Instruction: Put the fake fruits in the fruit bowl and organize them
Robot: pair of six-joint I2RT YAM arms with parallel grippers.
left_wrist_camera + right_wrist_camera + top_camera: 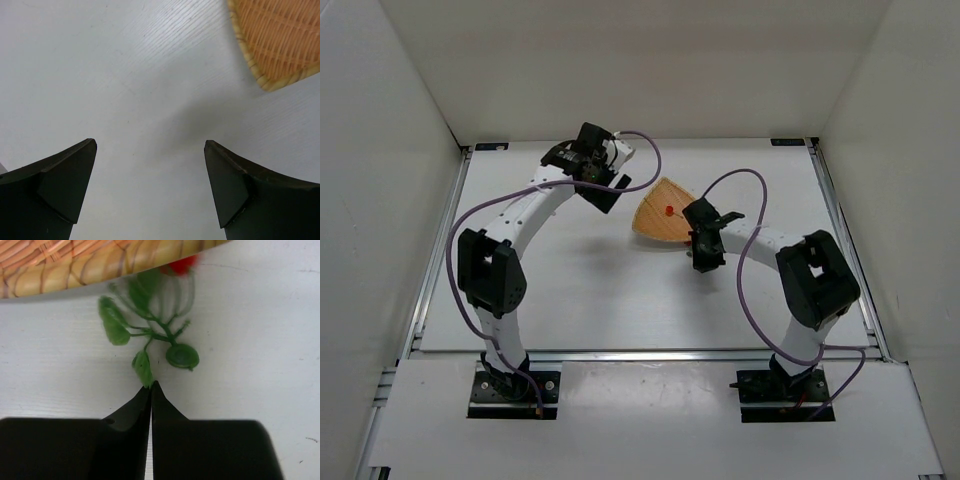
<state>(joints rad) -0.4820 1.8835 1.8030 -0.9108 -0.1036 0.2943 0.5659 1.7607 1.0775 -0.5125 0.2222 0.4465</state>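
Note:
The tan woven fruit bowl (660, 222) lies on the table right of centre. A small red fruit (666, 210) shows on it. My right gripper (701, 240) is at the bowl's right rim, shut on the tip of a green leaf (143, 368) of the leafy cluster (155, 330). The cluster's stems reach toward the bowl's rim (75, 270), where a blurred red berry (181, 264) shows. My left gripper (608, 188) is open and empty over bare table, left of the bowl. One corner of the bowl (280, 40) shows in the left wrist view.
White walls close in the table on three sides. A metal rail (440, 250) runs along the left edge and another along the right. Purple cables loop over both arms.

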